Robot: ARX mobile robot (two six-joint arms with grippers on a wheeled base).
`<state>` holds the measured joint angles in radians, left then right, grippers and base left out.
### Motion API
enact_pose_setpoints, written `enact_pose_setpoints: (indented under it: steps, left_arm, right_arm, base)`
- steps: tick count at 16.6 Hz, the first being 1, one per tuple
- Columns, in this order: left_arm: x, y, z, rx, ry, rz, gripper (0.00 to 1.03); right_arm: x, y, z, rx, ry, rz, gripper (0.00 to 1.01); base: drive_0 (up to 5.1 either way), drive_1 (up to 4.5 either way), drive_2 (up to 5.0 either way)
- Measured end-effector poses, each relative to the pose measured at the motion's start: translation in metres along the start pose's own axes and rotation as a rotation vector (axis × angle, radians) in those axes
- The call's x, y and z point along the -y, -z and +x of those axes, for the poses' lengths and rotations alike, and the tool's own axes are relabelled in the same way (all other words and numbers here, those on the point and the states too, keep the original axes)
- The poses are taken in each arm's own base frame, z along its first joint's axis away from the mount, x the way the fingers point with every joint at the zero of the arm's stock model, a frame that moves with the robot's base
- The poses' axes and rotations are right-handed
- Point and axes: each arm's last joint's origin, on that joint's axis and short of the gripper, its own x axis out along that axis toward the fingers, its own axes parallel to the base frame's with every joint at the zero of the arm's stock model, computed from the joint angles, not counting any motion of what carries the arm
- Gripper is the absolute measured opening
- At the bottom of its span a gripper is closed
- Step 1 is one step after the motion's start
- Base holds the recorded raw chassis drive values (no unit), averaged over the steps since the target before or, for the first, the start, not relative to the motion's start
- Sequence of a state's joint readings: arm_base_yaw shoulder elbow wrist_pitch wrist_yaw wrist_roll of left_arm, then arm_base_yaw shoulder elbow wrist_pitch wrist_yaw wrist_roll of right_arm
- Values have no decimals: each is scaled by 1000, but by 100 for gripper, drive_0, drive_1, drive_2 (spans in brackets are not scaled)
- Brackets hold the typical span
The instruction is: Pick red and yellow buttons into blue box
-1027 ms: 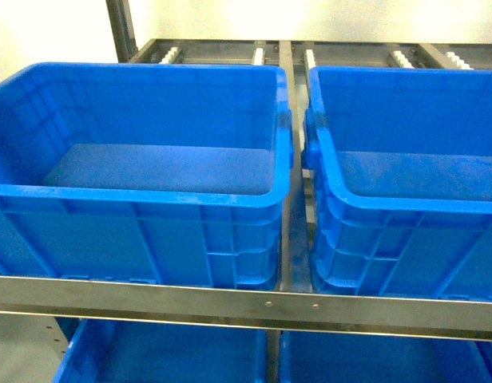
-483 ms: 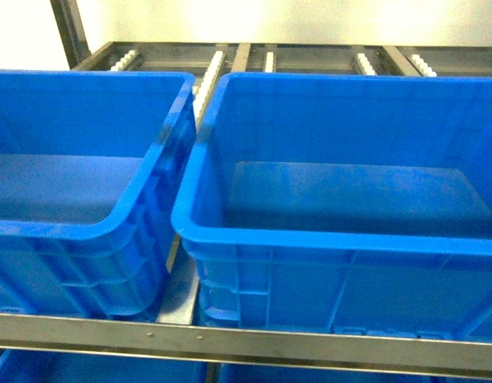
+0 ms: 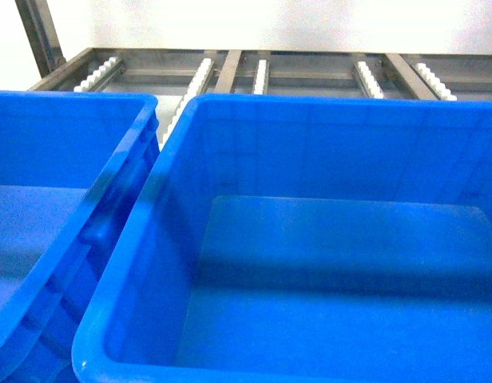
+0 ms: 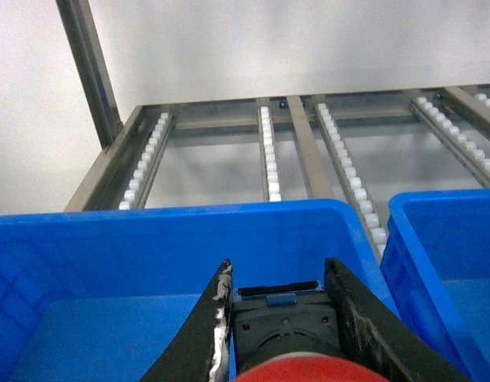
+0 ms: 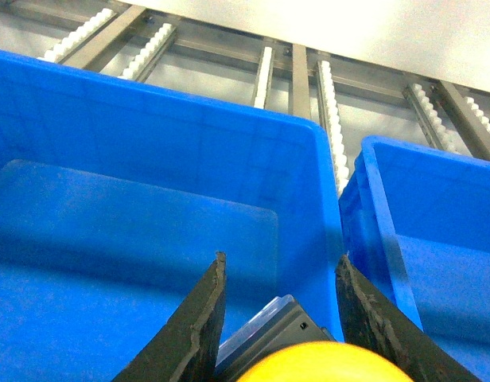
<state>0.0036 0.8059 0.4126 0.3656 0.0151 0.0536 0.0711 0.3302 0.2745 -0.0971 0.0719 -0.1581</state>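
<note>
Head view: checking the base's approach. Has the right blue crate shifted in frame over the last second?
Yes. The right blue crate now fills the frame, larger and further left; the camera moved, since the roller rack shifted too.

No readable text, label, brand or number shows on the blue box (image 3: 310, 239) or anywhere around it.

Support is a metal roller rack (image 3: 238, 68) with white roller tracks (image 3: 195, 84) running toward 12 o'clock. Two blue crates sit directly on it: the blue box (image 3: 182, 159) at centre, a second crate (image 3: 110, 171) close beside it at 9 o'clock.
</note>
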Motion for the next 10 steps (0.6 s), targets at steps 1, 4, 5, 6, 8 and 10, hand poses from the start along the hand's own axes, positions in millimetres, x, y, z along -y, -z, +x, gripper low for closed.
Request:
enact_pose_setpoints:
  steps: [1,4,5,6,8,10]
  left_arm:
    - [0,-1,-1,7,0,0,28]
    - [0,2,1,-16,1,0,28]
    - [0,2,1,-9,0,0,28]
    - [0,1,0,-3,0,0,28]
    - [0,1,0,-2,0,0,28]
    - [0,1,0,-3,0,0,28]
  right_arm:
    - [0,0,0,1,0,0,36]
    - [0,1,1,-8,-1,-1,36]
    - [0,0,1,-6,-1,0,36]
    - [0,0,0,0,0,0,36]
    - [0,-1,1,5,0,-5,36]
    - [-7,-4,19,7,-42,-21,36]
  base:
    - [-2,430,-433]
    - [0,0,0]
    - [0,0,0]
    - [0,0,0]
    - [0,0,0]
    - [0,0,0]
